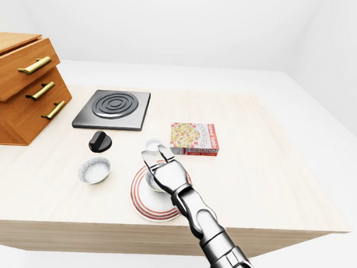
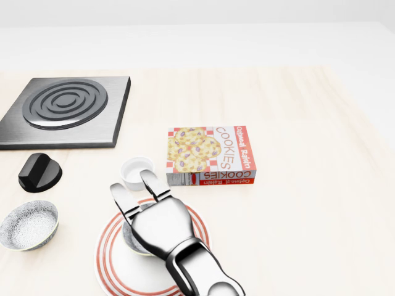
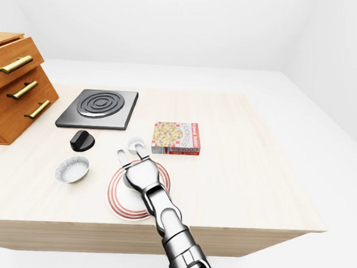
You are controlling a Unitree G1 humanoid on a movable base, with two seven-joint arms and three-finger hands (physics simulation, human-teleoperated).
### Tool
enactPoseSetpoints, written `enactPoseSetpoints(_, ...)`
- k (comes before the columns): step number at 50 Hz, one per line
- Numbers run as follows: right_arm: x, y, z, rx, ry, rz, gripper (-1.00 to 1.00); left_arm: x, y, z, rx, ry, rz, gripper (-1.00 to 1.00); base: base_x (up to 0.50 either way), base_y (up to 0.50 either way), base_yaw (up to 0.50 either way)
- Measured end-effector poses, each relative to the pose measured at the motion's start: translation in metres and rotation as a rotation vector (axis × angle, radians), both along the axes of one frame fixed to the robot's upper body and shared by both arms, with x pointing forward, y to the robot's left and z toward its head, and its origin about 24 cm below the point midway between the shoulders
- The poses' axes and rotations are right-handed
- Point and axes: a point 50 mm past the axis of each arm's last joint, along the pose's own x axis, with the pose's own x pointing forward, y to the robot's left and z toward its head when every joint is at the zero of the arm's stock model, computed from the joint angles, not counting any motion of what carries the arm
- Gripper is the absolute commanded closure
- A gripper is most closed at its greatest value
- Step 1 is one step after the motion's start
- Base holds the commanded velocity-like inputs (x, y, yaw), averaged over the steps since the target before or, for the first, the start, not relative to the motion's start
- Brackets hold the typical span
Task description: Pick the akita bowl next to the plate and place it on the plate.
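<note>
Head view: robot hand (image 2: 154, 223) mostly hides akita bowl (image 2: 128, 239).

Beneath the right hand (image 2: 159, 223) the akita bowl (image 2: 129, 238) sits on the plate (image 2: 108, 262), with the ramekin (image 2: 137, 172) just beyond its fingertips, the cookie box (image 2: 210, 155) to its upper right and another bowl (image 2: 28, 225) well to its left.

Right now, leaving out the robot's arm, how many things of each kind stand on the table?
Bowls: 3 (speckled bowl, white bowl, akita bowl)
Plate: 1
Cookie box: 1
Burner: 1
Black knob: 1
Drawer chest: 1
Total: 8
</note>
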Motion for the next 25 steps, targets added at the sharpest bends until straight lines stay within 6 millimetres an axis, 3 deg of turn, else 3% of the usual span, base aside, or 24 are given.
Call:
enactPoseSetpoints(9, -0.011, -0.01, 0.012, 0.011, 0.063, -0.013, -1.0, -0.001, 0.0, 0.0, -0.001, 0.0, 0.004, -1.0, 0.0, 0.0, 0.0)
enactPoseSetpoints(25, -0.024, -0.031, 0.084, 0.131, 0.151, 0.033, -1.0, 0.003, -0.001, 0.0, -0.001, 0.004, -0.002, -1.0, 0.0, 0.0, 0.0)
